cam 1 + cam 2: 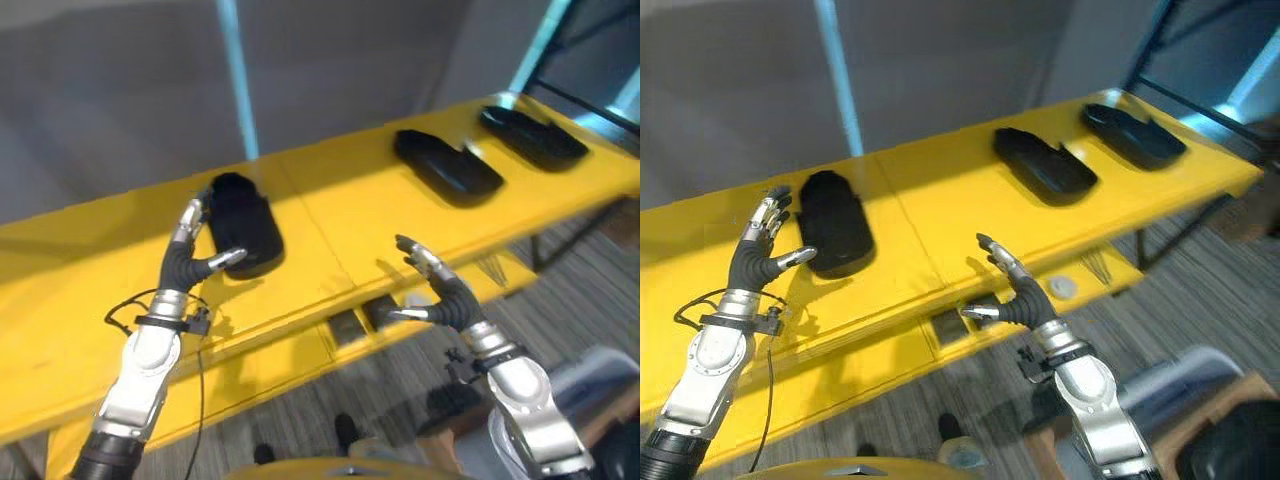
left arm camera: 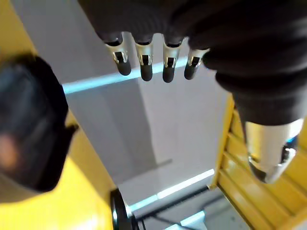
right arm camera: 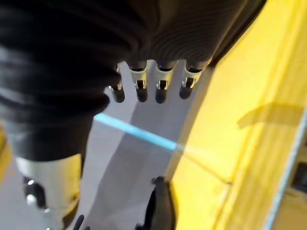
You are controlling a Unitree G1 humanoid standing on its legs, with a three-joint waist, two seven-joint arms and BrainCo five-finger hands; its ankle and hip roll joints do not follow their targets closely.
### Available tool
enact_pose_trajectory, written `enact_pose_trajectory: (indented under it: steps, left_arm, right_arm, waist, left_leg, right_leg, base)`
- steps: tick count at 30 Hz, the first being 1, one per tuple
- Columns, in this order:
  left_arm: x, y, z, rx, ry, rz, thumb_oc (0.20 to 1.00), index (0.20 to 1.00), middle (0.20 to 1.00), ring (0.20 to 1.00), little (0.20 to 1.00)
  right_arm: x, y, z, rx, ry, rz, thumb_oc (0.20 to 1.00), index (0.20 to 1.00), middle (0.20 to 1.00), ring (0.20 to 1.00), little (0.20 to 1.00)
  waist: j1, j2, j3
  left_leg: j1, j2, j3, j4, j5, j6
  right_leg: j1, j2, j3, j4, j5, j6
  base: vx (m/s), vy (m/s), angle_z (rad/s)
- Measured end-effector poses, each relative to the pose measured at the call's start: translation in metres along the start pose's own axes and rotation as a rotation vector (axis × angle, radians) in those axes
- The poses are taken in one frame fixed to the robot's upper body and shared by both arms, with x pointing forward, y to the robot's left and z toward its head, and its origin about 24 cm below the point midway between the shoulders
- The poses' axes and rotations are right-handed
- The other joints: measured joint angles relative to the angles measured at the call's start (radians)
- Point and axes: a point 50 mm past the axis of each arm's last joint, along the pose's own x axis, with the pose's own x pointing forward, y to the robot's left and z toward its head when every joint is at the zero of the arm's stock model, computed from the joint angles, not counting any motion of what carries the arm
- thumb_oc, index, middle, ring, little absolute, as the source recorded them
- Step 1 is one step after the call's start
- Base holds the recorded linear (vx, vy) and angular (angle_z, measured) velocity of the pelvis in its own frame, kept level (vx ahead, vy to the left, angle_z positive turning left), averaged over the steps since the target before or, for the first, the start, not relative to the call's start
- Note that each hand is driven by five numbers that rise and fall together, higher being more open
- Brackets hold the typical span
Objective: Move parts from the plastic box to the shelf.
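Nearest, the right hand [image 1: 1025, 300] hovers empty, fingers spread, over the shelf's [image 1: 330, 215] front edge. The left hand [image 1: 190, 262], fingers straight, stands beside one black part [image 1: 242, 225]. Two more parts [image 1: 445, 162] [image 1: 532, 135] lie toward the far right end (so three placed).
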Motion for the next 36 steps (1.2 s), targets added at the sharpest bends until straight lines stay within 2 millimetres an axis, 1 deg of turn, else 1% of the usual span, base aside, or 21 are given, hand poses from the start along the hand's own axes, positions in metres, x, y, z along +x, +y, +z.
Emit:
enact_pose_trajectory:
  steps: [2, 5, 6, 7, 9, 12, 13, 14, 19, 21, 22, 23, 24, 25, 26, 27, 28, 29, 30, 33, 36]
  left_arm:
    - [0.012, 0.000, 0.003, 0.015, -0.032, -0.013, 1.000, 1.000, 1.000, 1.000, 1.000]
    - [0.019, -0.001, -0.003, 0.022, -0.013, -0.033, 1.000, 1.000, 1.000, 1.000, 1.000]
    - [0.018, -0.001, -0.005, 0.022, -0.004, -0.034, 1.000, 1.000, 1.000, 1.000, 1.000]
    - [0.016, 0.000, -0.006, 0.023, 0.003, -0.029, 1.000, 1.000, 1.000, 1.000, 1.000]
    - [0.014, 0.000, -0.008, 0.023, 0.013, -0.027, 1.000, 1.000, 1.000, 1.000, 1.000]
    - [0.013, 0.000, -0.009, 0.022, 0.018, -0.028, 1.000, 1.000, 1.000, 1.000, 1.000]
    - [0.013, 0.000, -0.008, 0.022, 0.015, -0.025, 1.000, 1.000, 1.000, 1.000, 1.000]
    - [0.012, -0.001, -0.010, 0.014, 0.023, -0.021, 1.000, 1.000, 1.000, 1.000, 1.000]
    - [-0.007, -0.007, -0.022, -0.022, 0.099, -0.017, 1.000, 1.000, 1.000, 1.000, 1.000]
    - [-0.009, -0.007, -0.022, -0.028, 0.102, -0.006, 1.000, 1.000, 1.000, 1.000, 1.000]
    - [-0.009, -0.004, -0.021, -0.028, 0.097, 0.003, 1.000, 1.000, 1.000, 1.000, 1.000]
    - [-0.012, -0.003, -0.018, -0.035, 0.090, 0.017, 1.000, 1.000, 1.000, 1.000, 1.000]
    - [-0.012, -0.003, -0.018, -0.035, 0.090, 0.017, 1.000, 1.000, 1.000, 1.000, 1.000]
    - [-0.013, 0.000, -0.018, -0.030, 0.094, 0.027, 1.000, 1.000, 1.000, 1.000, 1.000]
    - [-0.013, 0.004, -0.017, -0.020, 0.088, 0.036, 1.000, 1.000, 1.000, 1.000, 1.000]
    - [-0.013, 0.004, -0.017, -0.020, 0.088, 0.036, 1.000, 1.000, 1.000, 1.000, 1.000]
    - [-0.016, 0.010, -0.012, -0.004, 0.074, 0.052, 1.000, 1.000, 1.000, 1.000, 1.000]
    - [-0.016, 0.010, -0.012, -0.004, 0.074, 0.052, 1.000, 1.000, 1.000, 1.000, 1.000]
    - [-0.015, 0.015, -0.009, 0.023, 0.060, 0.041, 1.000, 1.000, 1.000, 1.000, 1.000]
    - [-0.008, 0.010, -0.009, 0.015, 0.051, 0.022, 1.000, 1.000, 1.000, 1.000, 1.000]
    - [0.002, 0.006, -0.003, 0.008, 0.010, 0.002, 1.000, 1.000, 1.000, 1.000, 1.000]
  right_arm:
    - [0.010, 0.001, 0.002, -0.001, -0.030, -0.011, 1.000, 1.000, 1.000, 1.000, 1.000]
    - [0.012, 0.003, 0.003, -0.012, -0.038, -0.019, 1.000, 1.000, 1.000, 1.000, 1.000]
    - [0.014, 0.002, 0.005, -0.032, -0.047, -0.017, 1.000, 1.000, 1.000, 1.000, 1.000]
    - [0.014, 0.002, 0.005, -0.035, -0.046, -0.016, 1.000, 1.000, 1.000, 1.000, 1.000]
    - [0.013, 0.003, 0.005, -0.033, -0.044, -0.011, 1.000, 1.000, 1.000, 1.000, 1.000]
    - [0.012, 0.004, 0.004, -0.031, -0.041, -0.003, 1.000, 1.000, 1.000, 1.000, 1.000]
    - [0.005, 0.006, 0.000, -0.030, -0.011, 0.007, 1.000, 1.000, 1.000, 1.000, 1.000]
    - [0.000, 0.006, -0.004, -0.031, 0.018, 0.011, 1.000, 1.000, 1.000, 1.000, 1.000]
    - [-0.001, 0.001, -0.008, -0.061, 0.041, 0.034, 1.000, 1.000, 1.000, 1.000, 1.000]
    - [0.009, -0.012, 0.000, -0.109, 0.000, 0.033, 1.000, 1.000, 1.000, 1.000, 1.000]
    - [0.017, -0.013, 0.005, -0.111, -0.035, 0.031, 1.000, 1.000, 1.000, 1.000, 1.000]
    - [0.028, -0.012, 0.009, -0.107, -0.074, 0.042, 1.000, 1.000, 1.000, 1.000, 1.000]
    - [0.028, -0.012, 0.009, -0.107, -0.074, 0.042, 1.000, 1.000, 1.000, 1.000, 1.000]
    - [0.038, -0.009, 0.016, -0.108, -0.119, 0.058, 1.000, 1.000, 1.000, 1.000, 1.000]
    - [0.042, -0.007, 0.020, -0.086, -0.143, 0.060, 1.000, 1.000, 1.000, 1.000, 1.000]
    - [0.042, -0.007, 0.020, -0.086, -0.143, 0.060, 1.000, 1.000, 1.000, 1.000, 1.000]
    - [0.043, 0.002, 0.020, -0.048, -0.147, 0.086, 1.000, 1.000, 1.000, 1.000, 1.000]
    - [0.043, 0.002, 0.020, -0.048, -0.147, 0.086, 1.000, 1.000, 1.000, 1.000, 1.000]
    - [0.042, 0.012, 0.018, -0.013, -0.145, 0.117, 1.000, 1.000, 1.000, 1.000, 1.000]
    - [0.030, 0.015, 0.008, 0.002, -0.088, 0.114, 1.000, 1.000, 1.000, 1.000, 1.000]
    - [0.023, 0.004, 0.002, -0.020, -0.047, 0.058, 1.000, 1.000, 1.000, 1.000, 1.000]
  waist:
    - [-0.001, -0.016, 0.019]
    - [-0.016, -0.008, 0.030]
    - [-0.009, 0.001, 0.038]
    - [0.001, 0.029, 0.054]
    - [0.034, 0.052, 0.072]
    - [0.035, 0.054, 0.073]
    - [0.045, 0.041, 0.066]
    - [0.056, 0.032, 0.058]
    - [0.067, 0.064, 0.050]
    - [0.084, 0.055, 0.041]
    - [0.117, 0.026, 0.046]
    - [0.152, -0.010, 0.056]
    - [0.152, -0.010, 0.056]
    - [0.179, -0.027, 0.064]
    - [0.172, -0.021, 0.063]
    - [0.172, -0.021, 0.063]
    - [0.171, -0.023, 0.046]
    - [0.171, -0.023, 0.046]
    - [0.165, -0.019, 0.040]
    - [0.126, -0.005, 0.041]
    - [0.119, 0.001, 0.044]
  left_leg:
    - [-0.007, 0.002, 0.101, -0.001, -0.001, 0.027]
    - [-0.005, 0.006, 0.193, -0.008, -0.004, 0.034]
    - [0.002, 0.024, 0.254, -0.007, -0.012, 0.025]
    - [0.004, 0.053, 0.283, -0.007, -0.012, 0.024]
    - [0.009, 0.091, 0.294, -0.007, -0.007, 0.017]
    - [0.014, 0.117, 0.291, -0.007, 0.007, 0.017]
    - [0.006, 0.158, 0.280, -0.007, 0.050, -0.017]
    - [-0.012, 0.189, 0.256, 0.000, 0.103, -0.048]
    - [-0.025, 0.264, 0.205, 0.001, 0.256, -0.010]
    - [-0.101, 0.328, 0.065, 0.128, 0.358, -0.074]
    - [-0.169, 0.320, -0.072, 0.225, 0.342, -0.118]
    - [-0.194, 0.196, -0.313, 0.320, 0.126, -0.148]
    - [-0.194, 0.196, -0.313, 0.320, 0.126, -0.148]
    - [-0.172, 0.060, -0.459, 0.356, -0.024, -0.141]
    - [-0.150, -0.019, -0.491, 0.362, -0.112, -0.103]
    - [-0.150, -0.019, -0.491, 0.362, -0.112, -0.103]
    - [-0.121, -0.149, -0.590, 0.377, -0.171, -0.033]
    - [-0.121, -0.149, -0.590, 0.377, -0.171, -0.033]
    - [-0.120, -0.248, -0.667, 0.402, -0.183, -0.010]
    - [-0.045, -0.194, -0.615, 0.246, -0.090, 0.024]
    - [-0.030, -0.174, -0.564, 0.105, -0.024, 0.093]
  right_leg:
    - [-0.068, -0.006, 0.043, -0.008, 0.056, 0.122]
    - [-0.100, -0.025, -0.104, 0.023, -0.008, 0.076]
    - [-0.107, -0.067, -0.309, 0.045, -0.056, 0.000]
    - [-0.107, -0.102, -0.443, 0.084, -0.098, -0.008]
    - [-0.091, -0.142, -0.518, 0.159, -0.131, 0.003]
    - [-0.070, -0.166, -0.511, 0.251, -0.167, 0.009]
    - [-0.052, -0.155, -0.379, 0.429, -0.276, -0.001]
    - [0.007, -0.098, -0.340, 0.349, -0.334, -0.023]
    - [0.040, 0.001, -0.340, 0.246, -0.295, -0.081]
    - [0.027, 0.052, -0.312, 0.213, -0.260, -0.147]
    - [0.006, 0.058, -0.273, 0.229, -0.248, -0.169]
    - [-0.016, 0.043, -0.198, 0.231, -0.229, -0.169]
    - [-0.016, 0.043, -0.198, 0.231, -0.229, -0.169]
    - [0.001, 0.045, -0.139, 0.196, -0.202, -0.160]
    - [0.049, 0.067, -0.128, 0.155, -0.184, -0.164]
    - [0.049, 0.067, -0.128, 0.155, -0.184, -0.164]
    - [0.068, 0.108, -0.063, 0.139, -0.184, -0.161]
    - [0.068, 0.108, -0.063, 0.139, -0.184, -0.161]
    - [0.059, 0.141, -0.023, 0.144, -0.164, -0.171]
    - [0.031, 0.179, -0.018, 0.181, -0.169, -0.164]
    - [-0.076, 0.182, 0.009, 0.277, -0.217, -0.100]
  base:
    - [-0.14, 0.002, -1.87]
    - [-0.06, -0.029, -1.25]
    - [-0.05, -0.055, -1.14]
    - [-0.05, -0.055, -1.14]
    - [-0.07, -0.198, -0.81]
    - [-0.07, -0.206, -0.22]
    - [-0.06, -0.344, 0.18]
    - [-0.06, -0.344, 0.18]
    - [-0.01, -0.261, -0.23]
    - [-0.15, -0.294, -0.54]
    - [-0.09, -0.201, -1.20]
    - [-0.03, -0.066, -1.00]
    - [-0.02, -0.052, -1.36]
    - [-0.08, -0.036, -0.91]
    - [-0.08, -0.036, -0.91]
    - [-0.10, -0.011, -0.81]
    - [-0.03, 0.005, -0.62]
    - [-0.09, 0.044, -1.26]
    - [-0.17, 0.107, -0.78]
    - [-0.20, 0.111, -0.32]
    - [-0.10, 0.049, -0.52]
